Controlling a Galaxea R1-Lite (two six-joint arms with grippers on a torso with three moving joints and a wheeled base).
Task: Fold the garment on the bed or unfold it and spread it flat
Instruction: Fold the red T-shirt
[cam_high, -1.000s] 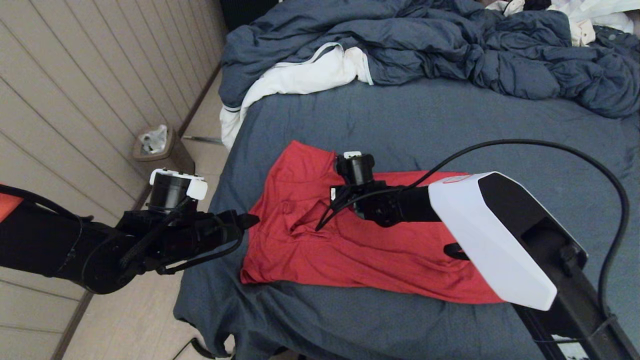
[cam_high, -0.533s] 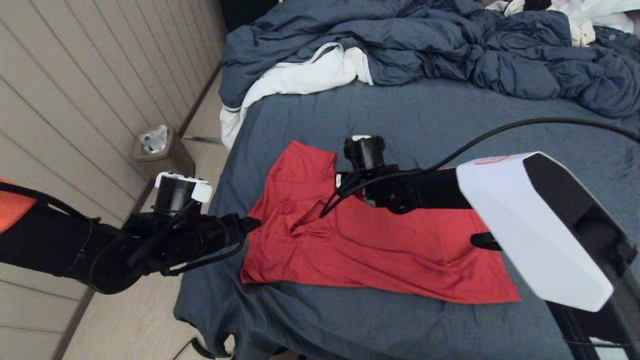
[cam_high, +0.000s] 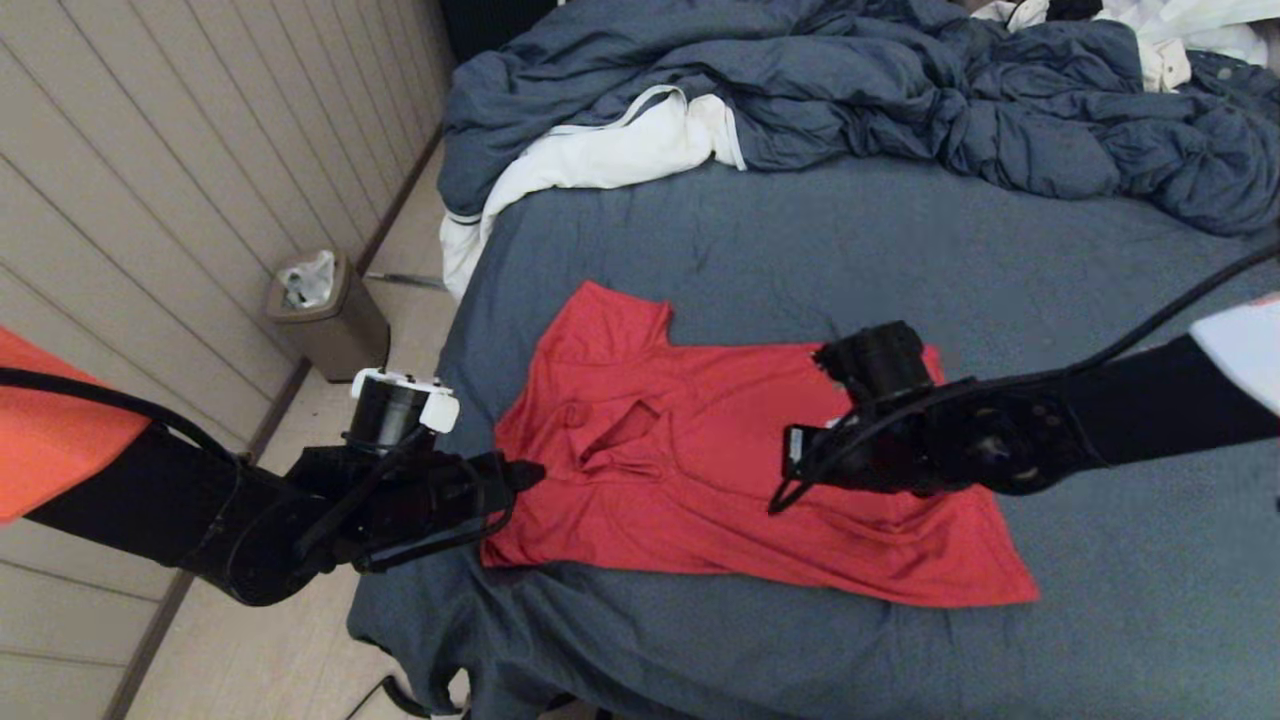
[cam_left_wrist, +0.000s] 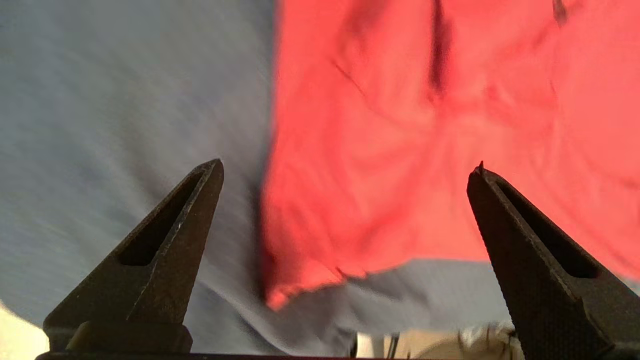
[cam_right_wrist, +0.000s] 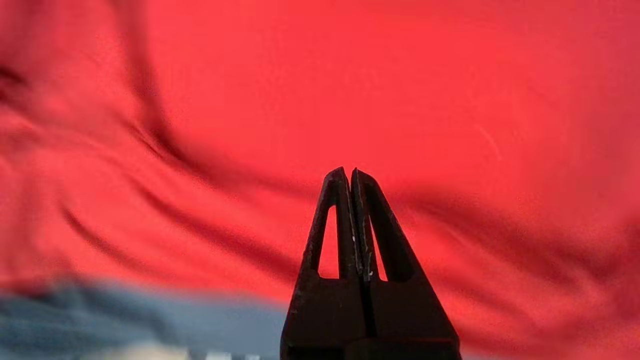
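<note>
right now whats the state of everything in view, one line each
garment: lying spread on the bed, plain side up, wrinkled, creased near the neck
left gripper: open, empty, at the shirt's near left corner
right gripper: shut, empty, over the shirt's middle
bed: sheet on, unmade
duvet: rumpled, heaped at the far end
white cloth: crumpled, partly under the duvet
bin: lined, on the floor

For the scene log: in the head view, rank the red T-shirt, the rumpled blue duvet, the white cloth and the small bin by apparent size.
1. rumpled blue duvet, partly cut off
2. red T-shirt
3. white cloth, partly under the duvet
4. bin, standing on the floor
</note>
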